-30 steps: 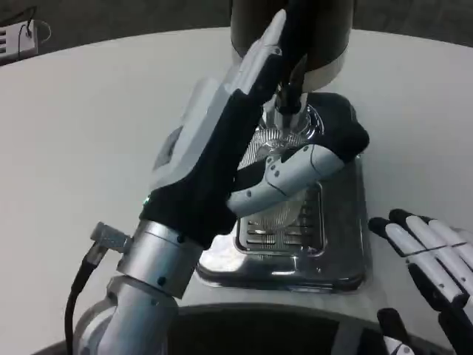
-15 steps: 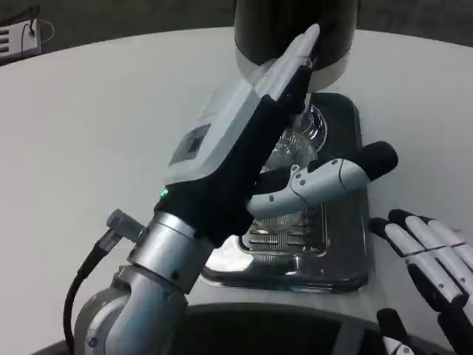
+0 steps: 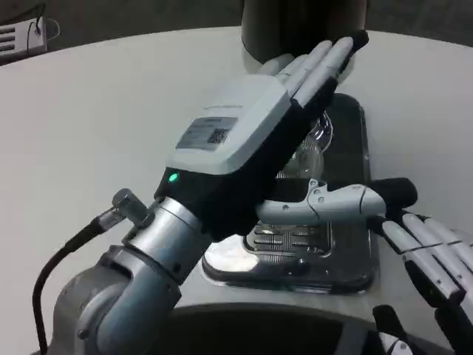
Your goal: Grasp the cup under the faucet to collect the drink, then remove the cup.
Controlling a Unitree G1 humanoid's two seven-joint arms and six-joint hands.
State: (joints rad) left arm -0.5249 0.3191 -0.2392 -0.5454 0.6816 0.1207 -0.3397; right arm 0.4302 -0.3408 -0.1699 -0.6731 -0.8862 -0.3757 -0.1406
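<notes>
Left robot hand point(image 3: 251, 140), fingers together, is at the clear cup point(image 3: 307, 151) on the drip tray point(image 3: 347, 251).

Even, soft overhead light here, the white table point(image 3: 111, 111) evenly bright from nine o'clock across to twelve, fading to dark floor along the top edge. Bright glare patches on the chrome drip tray point(image 3: 295, 259) at five o'clock, and highlights sparkle on the clear cup point(image 3: 314, 144) near centre. The left hand point(image 3: 251, 148) looms close and slightly soft, its black underside throwing shade over the tray. Right hand point(image 3: 436, 266) at four o'clock looks mildly blurred. Overall low resolution, grainy, with faint wide-angle stretch at the edges.
</notes>
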